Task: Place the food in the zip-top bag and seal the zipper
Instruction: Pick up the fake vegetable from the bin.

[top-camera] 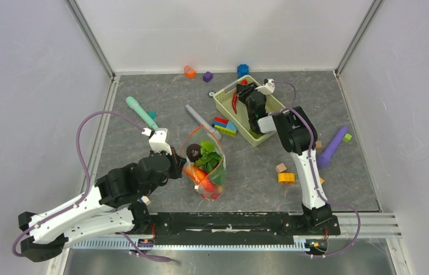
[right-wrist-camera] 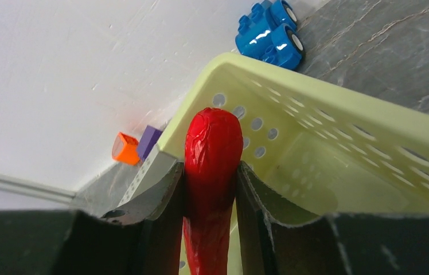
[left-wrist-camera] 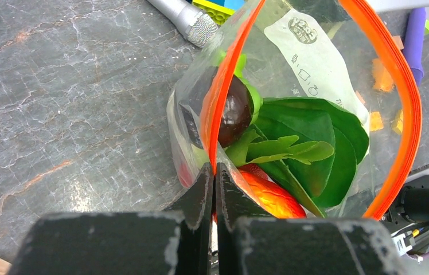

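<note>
The clear zip-top bag [top-camera: 205, 166] stands open at table centre, its orange-red zipper [left-wrist-camera: 398, 80] forming a loop. Inside lie green leaves [left-wrist-camera: 309, 149], a dark purple piece [left-wrist-camera: 236, 112] and an orange-red piece [left-wrist-camera: 269, 195]. My left gripper [left-wrist-camera: 214, 172] is shut on the zipper edge at the bag's near left side; it also shows from above [top-camera: 179, 166]. My right gripper [right-wrist-camera: 211, 172] is shut on a long red toy pepper [right-wrist-camera: 212, 143], held over the pale green basket [right-wrist-camera: 338, 137]; from above this gripper [top-camera: 242, 94] sits in the basket [top-camera: 223, 103] with the red pepper [top-camera: 234, 101] beside it.
A grey stick tool [top-camera: 201, 120] and a teal one [top-camera: 141, 112] lie left of the basket, a purple one [top-camera: 332, 146] to the right. Coloured blocks [top-camera: 223, 126] lie by the basket, others [top-camera: 285, 177] at right. A blue toy [right-wrist-camera: 269, 31], orange and purple blocks [right-wrist-camera: 135, 146] sit by the back wall.
</note>
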